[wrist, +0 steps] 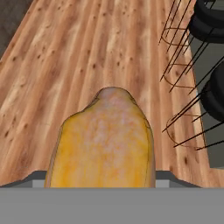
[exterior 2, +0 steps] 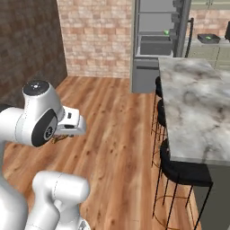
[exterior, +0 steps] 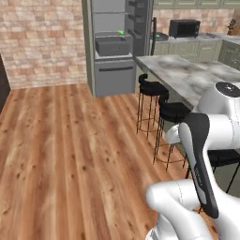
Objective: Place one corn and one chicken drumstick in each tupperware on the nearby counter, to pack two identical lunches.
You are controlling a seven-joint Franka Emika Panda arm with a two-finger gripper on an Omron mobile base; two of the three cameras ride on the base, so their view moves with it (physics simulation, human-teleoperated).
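The fingertips of the gripper (exterior 2: 62,135) are seen on either side of the chicken drumstick (wrist: 104,140), a yellow-orange mottled piece on which the fingers are judged to be clenched, since it is carried in the air above the floor (wrist: 65,57). In the right base view only a brownish scrap is made out under the white hand, well left of the island (exterior 2: 197,103).

The floor is laid in warm wood planks, and a brick wall (exterior: 42,37) is seen beyond the far end of the island. The island top is grey-white marbled stone.

Behind the island an open fridge (exterior: 115,47) is seen with a grey bin (exterior: 112,45) and 1 small green corn (exterior: 121,32) on a shelf. On the counter (exterior 2: 202,45) past the island, 1 dark tupperware (exterior 2: 209,38) is seen with a green speck in it, too small to be named. A black microwave (exterior: 184,28) is set on that counter. Black stools (exterior: 152,87) are lined along the island's near side.
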